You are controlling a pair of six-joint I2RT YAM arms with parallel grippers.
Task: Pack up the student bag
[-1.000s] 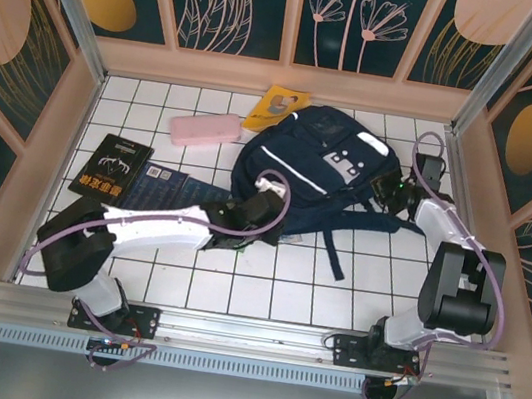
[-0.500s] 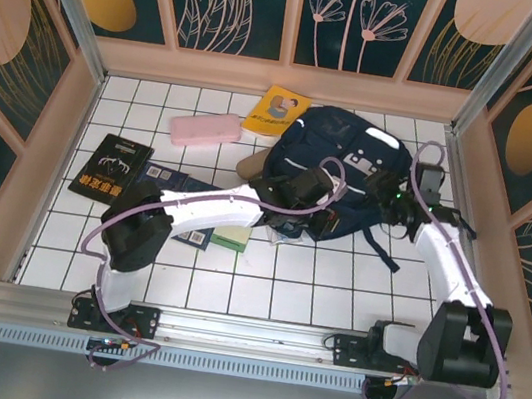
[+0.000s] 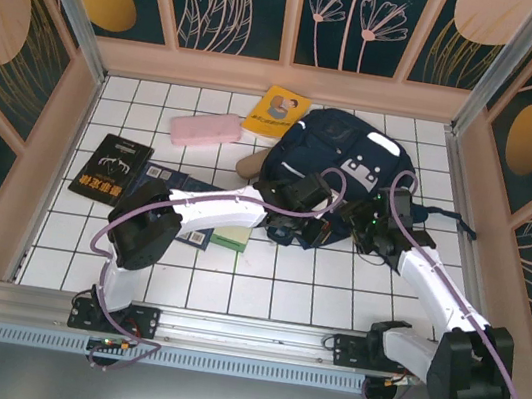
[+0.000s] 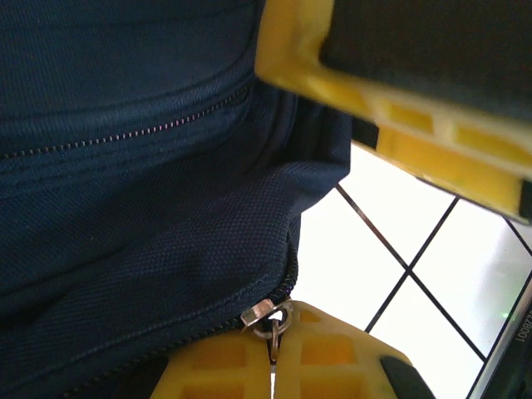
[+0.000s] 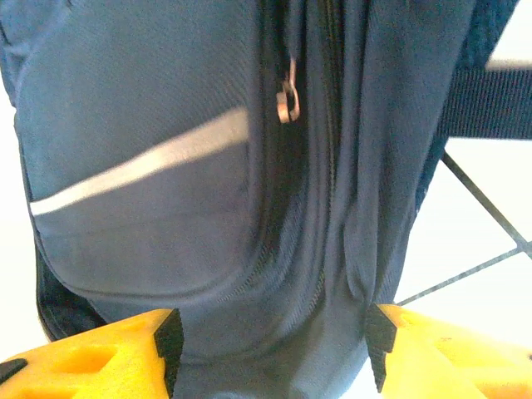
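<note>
Left tool (image 4: 272, 370) pinches zipper pull (image 4: 268, 314) at near edge of student bag (image 3: 340, 146). Right tool (image 5: 272, 337), spread, straddles bag fabric just beside; zip track (image 5: 278, 208) runs straight away from it.

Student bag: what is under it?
A tan object pokes out at the left edge of the student bag, its rest covered. White table tiles show around it. Anything else beneath is hidden by fabric.

A white tiled table (image 3: 272, 287) carries loose items. A yellow book (image 3: 278, 110) lies by the far edge, with a pink case (image 3: 206, 130) just to its left. Nearer the left wall sits a black book (image 3: 110, 167) — beside it a dark blue book (image 3: 163, 179), partly covered. A green-edged item (image 3: 231, 241) — perhaps another book — lies nearer the middle.
</note>
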